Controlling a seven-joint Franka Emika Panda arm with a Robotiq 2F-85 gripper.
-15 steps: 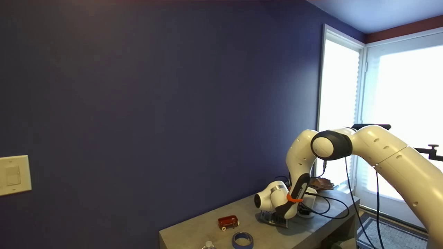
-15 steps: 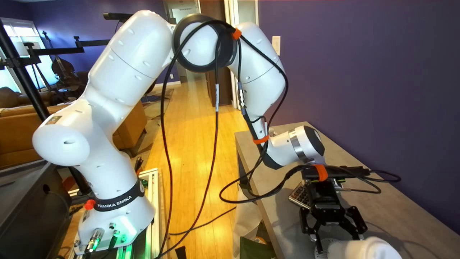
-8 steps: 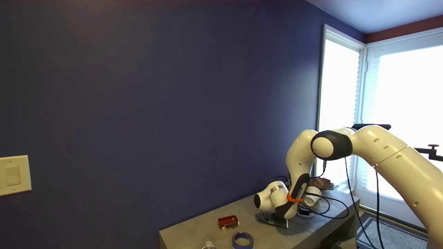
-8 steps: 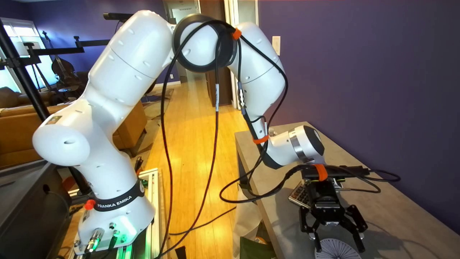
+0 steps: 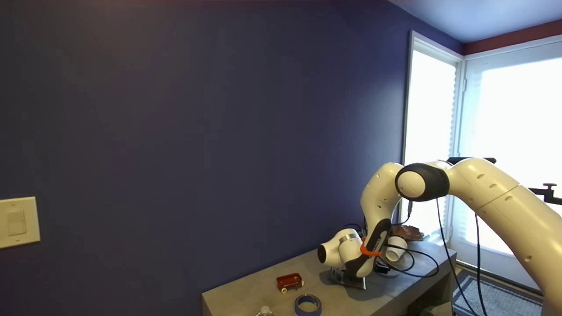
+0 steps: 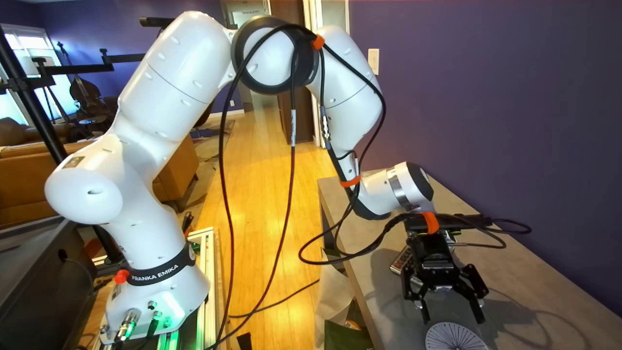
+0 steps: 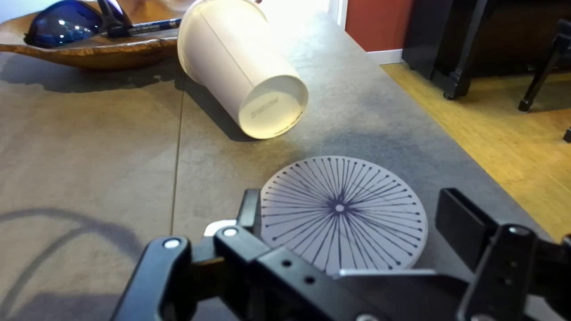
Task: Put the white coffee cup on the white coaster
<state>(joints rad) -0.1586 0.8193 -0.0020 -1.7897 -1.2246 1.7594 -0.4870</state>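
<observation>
Beyond the round white coaster [image 7: 340,214], a white paper cup [image 7: 238,62] is tipped on its side. The black gripper [image 6: 452,315] is spread.

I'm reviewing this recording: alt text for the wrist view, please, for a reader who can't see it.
A white cup lies on its side on a grey table, base facing the viewer. Nearer is a round white coaster with dark lines radiating from its centre, seen between the robot's open fingers. At upper left, a wooden bowl holds blue-lensed sunglasses.
</observation>
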